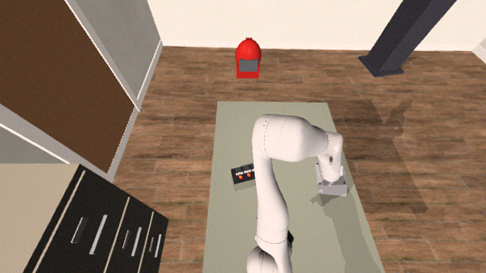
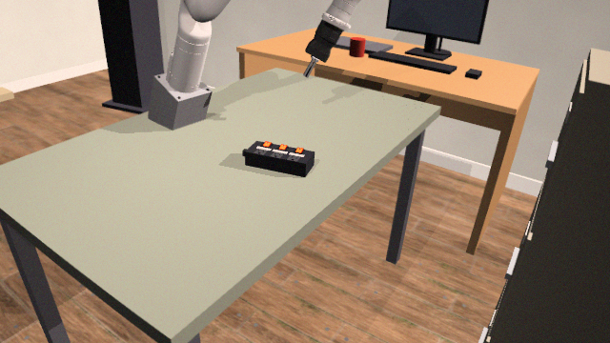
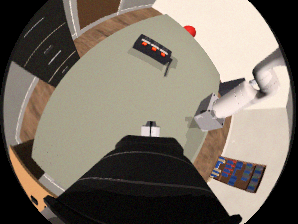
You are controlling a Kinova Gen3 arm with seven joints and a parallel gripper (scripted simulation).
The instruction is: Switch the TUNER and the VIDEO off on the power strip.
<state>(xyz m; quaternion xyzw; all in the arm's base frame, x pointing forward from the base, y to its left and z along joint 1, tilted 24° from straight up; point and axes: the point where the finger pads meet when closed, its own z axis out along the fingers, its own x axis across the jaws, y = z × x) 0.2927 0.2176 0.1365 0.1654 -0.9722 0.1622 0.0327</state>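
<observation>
Item: black rectangular plastic power strip [image 2: 279, 158] with three orange rocker switches, flat mid-table, likely light and prone to sliding, best pressed from above; dark two-finger gripper [image 2: 309, 68] pinched empty, well apart at the far edge.

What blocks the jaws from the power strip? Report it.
Nothing visible does. The shut gripper hangs above the table's far end, and only bare table top lies between it and the power strip, which lies flat with its switches up.

White arm rising from its grey base block [image 2: 179, 108], bent over at the elbow, wrist angled down, gripper [image 2: 310, 67] fully closed on nothing, fingers pointing downward
</observation>
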